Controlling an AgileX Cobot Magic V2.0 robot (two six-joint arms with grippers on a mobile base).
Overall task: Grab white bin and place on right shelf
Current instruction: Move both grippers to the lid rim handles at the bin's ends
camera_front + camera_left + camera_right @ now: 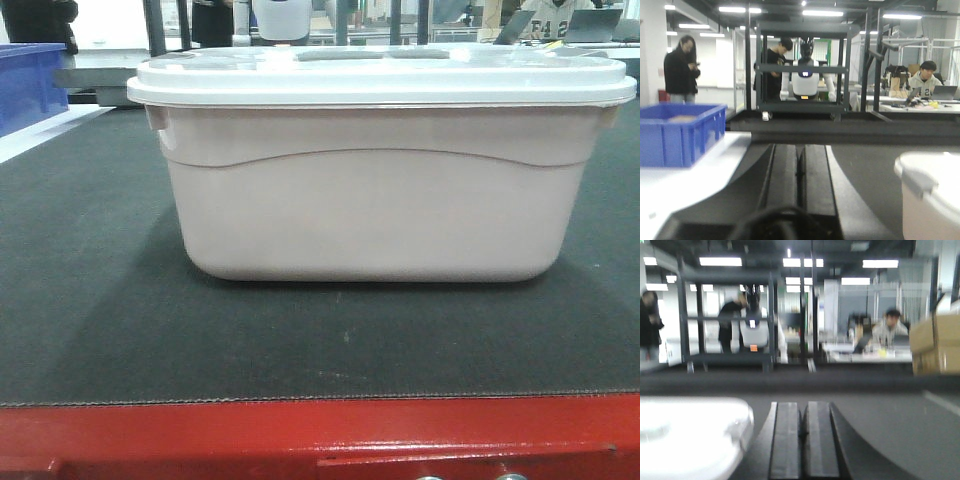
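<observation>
Item 1: one white bin (pixel 380 190), lid on, standing upright at the middle of the dark-matted, red-edged counter (pixel 100 350) and filling most of my front view. Item 2: two sets of jaws, one per arm. I see the left jaws pressed together with only a seam between them and nothing gripped; the bin's corner (pixel 932 195) sits at 4 o'clock from them, apart. The right jaws are likewise closed and empty, and the blurred bin (pixel 690 435) lies at 8 o'clock from them; I cannot tell whether it touches. Item 3: one blue crate (pixel 680 132), at 10 o'clock from the bin, on a white surface beside the mat. Item 4: one dark rack (pixel 800 70) at 12 o'clock beyond the counter, with one white humanoid robot (pixel 805 80) behind it. Item 5: three people, two standing, one seated (pixel 926 80). Item 6: cardboard boxes (pixel 935 342) at 2 o'clock, number unclear.
</observation>
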